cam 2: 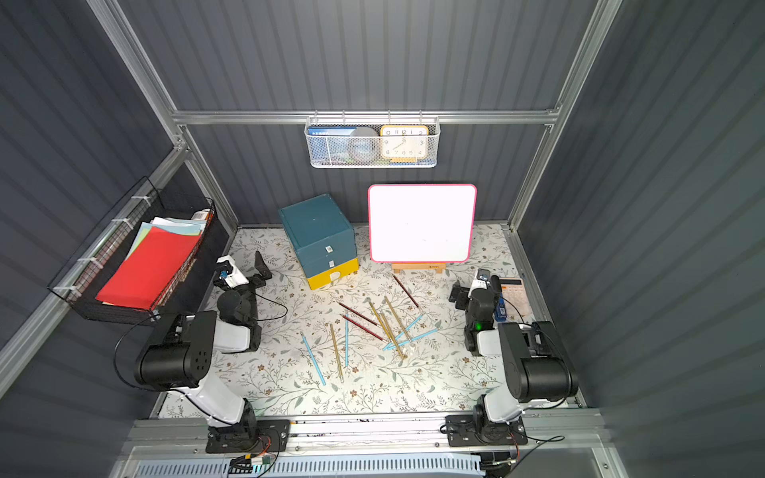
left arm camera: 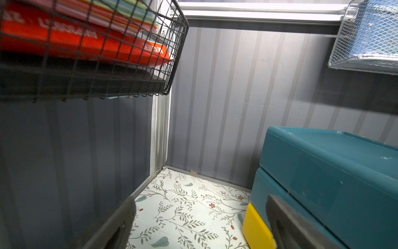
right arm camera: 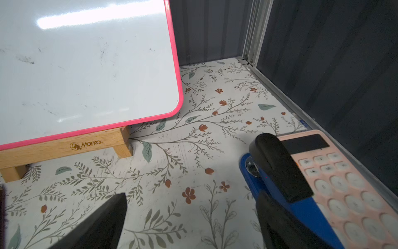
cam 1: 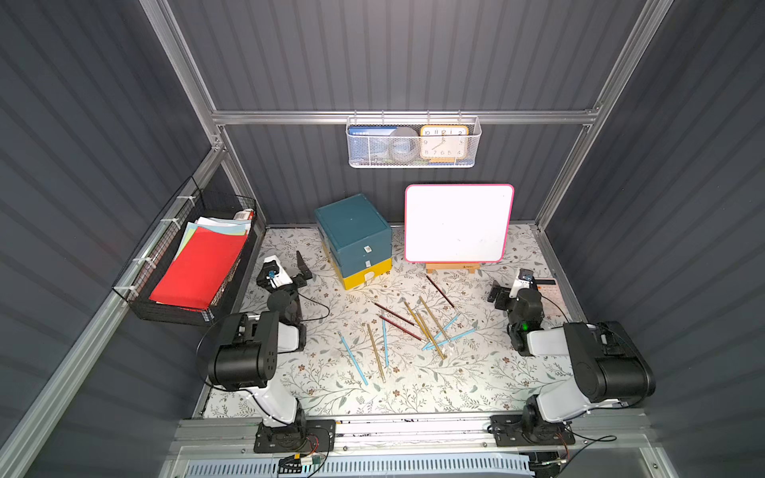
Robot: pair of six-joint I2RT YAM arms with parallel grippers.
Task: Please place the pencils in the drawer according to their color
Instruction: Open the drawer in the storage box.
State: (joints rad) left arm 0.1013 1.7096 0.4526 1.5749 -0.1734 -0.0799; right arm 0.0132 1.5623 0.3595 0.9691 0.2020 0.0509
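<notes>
Several pencils lie scattered mid-table in both top views: dark red [cam 1: 399, 327], golden-yellow [cam 1: 376, 351] and light blue [cam 1: 352, 358], some crossing in a heap [cam 2: 397, 331]. The small drawer cabinet [cam 1: 354, 231] at the back is teal with a yellow bottom drawer [cam 1: 366, 275]; the left wrist view shows its side [left arm camera: 323, 172]. My left gripper [cam 1: 304, 269] stands open just left of the cabinet, nothing between its fingers [left arm camera: 201, 202]. At the right side my right gripper [cam 1: 515, 287] is open and holds nothing [right arm camera: 191, 197]. Both are well away from the pencils.
A pink-framed whiteboard [cam 1: 457, 223] on a wooden stand sits right of the cabinet. A pink calculator [right arm camera: 344, 183] and a blue-black stapler [right arm camera: 277, 166] lie beside my right gripper. A black wire basket [cam 1: 194, 265] of papers hangs left; a white mesh basket [cam 1: 414, 142] hangs on the back wall.
</notes>
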